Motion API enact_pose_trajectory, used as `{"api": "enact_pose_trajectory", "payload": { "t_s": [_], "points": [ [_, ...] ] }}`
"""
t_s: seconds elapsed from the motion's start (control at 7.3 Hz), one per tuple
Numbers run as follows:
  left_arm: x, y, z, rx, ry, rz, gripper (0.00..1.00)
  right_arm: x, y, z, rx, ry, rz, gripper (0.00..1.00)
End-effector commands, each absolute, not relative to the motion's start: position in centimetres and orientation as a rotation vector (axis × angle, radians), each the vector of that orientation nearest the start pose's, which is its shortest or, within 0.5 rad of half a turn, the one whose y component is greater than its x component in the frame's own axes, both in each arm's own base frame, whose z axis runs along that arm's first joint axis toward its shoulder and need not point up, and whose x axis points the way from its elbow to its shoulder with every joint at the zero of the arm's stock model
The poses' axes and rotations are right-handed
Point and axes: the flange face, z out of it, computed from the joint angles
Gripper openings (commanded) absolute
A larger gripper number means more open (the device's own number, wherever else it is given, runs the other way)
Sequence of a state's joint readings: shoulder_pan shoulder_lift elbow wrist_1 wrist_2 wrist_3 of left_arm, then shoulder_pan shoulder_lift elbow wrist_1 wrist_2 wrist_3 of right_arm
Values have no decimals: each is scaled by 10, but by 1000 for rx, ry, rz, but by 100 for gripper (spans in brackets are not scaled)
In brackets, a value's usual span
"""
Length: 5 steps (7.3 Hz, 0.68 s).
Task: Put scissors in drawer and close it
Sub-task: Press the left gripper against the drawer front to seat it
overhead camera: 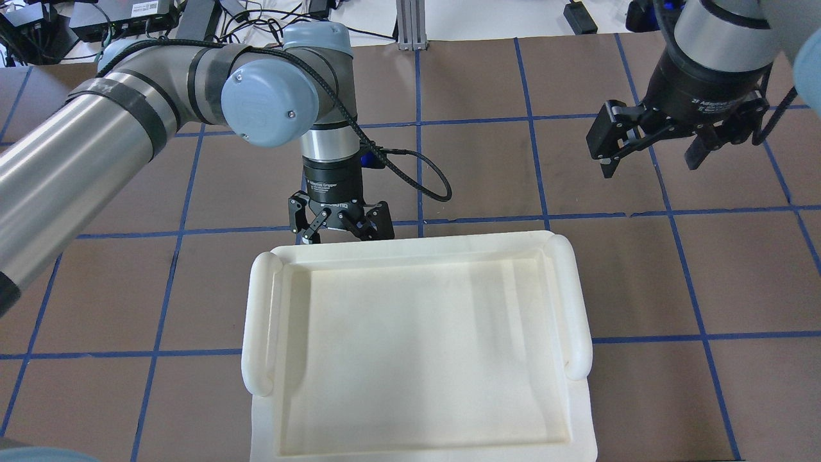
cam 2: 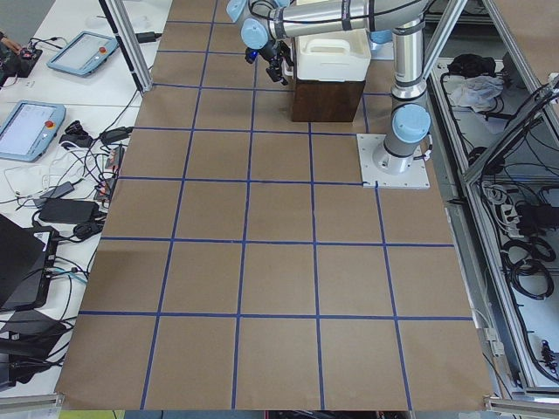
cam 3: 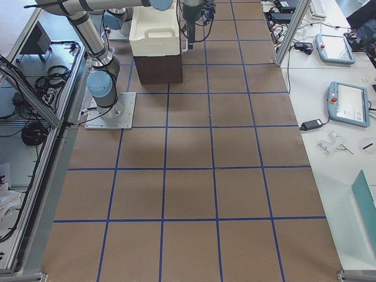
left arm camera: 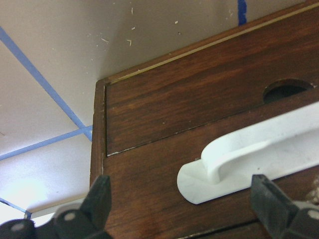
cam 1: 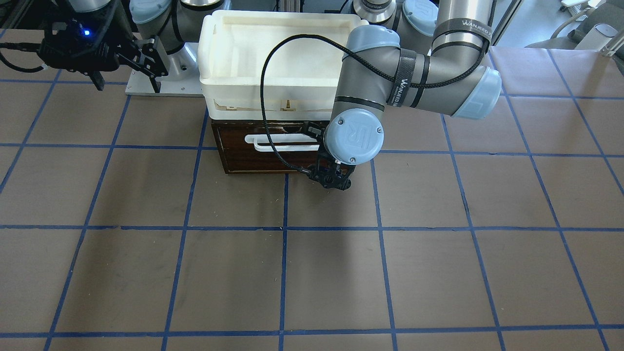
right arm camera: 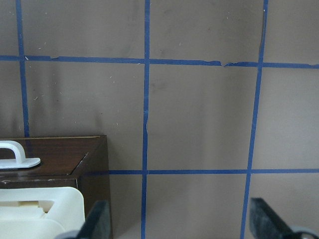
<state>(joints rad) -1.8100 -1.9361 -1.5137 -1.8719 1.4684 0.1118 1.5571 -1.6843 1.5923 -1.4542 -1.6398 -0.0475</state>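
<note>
The drawer has a dark brown wood front and a white bar handle. It sits pushed in under a white foam tray, and none of its inside shows. The scissors are in no view. My left gripper is open and empty right in front of the drawer front. In the left wrist view the gripper stands with its jaws spread on either side of the handle's end. My right gripper is open and empty, raised off to the side of the drawer.
The foam tray covers the whole top of the drawer's cabinet in the overhead view. The brown table mat with blue tape lines stretches in front of the drawer. The right arm's base plate lies beside the tray.
</note>
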Motion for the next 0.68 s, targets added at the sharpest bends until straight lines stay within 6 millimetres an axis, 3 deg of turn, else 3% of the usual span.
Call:
{"api": "enact_pose_trajectory", "payload": {
  "t_s": [0.0,0.27,0.55],
  "points": [
    [-270,-501,304,482,3013,957,100,120,-441,519,-58,3209,43,100],
    [-266,-507,328,481,3047,867,100,120,-441,519,-58,3211,43,100],
    [-255,-514,385,484,3049,669,100,120,-441,519,-60,3210,43,100]
  ]
}}
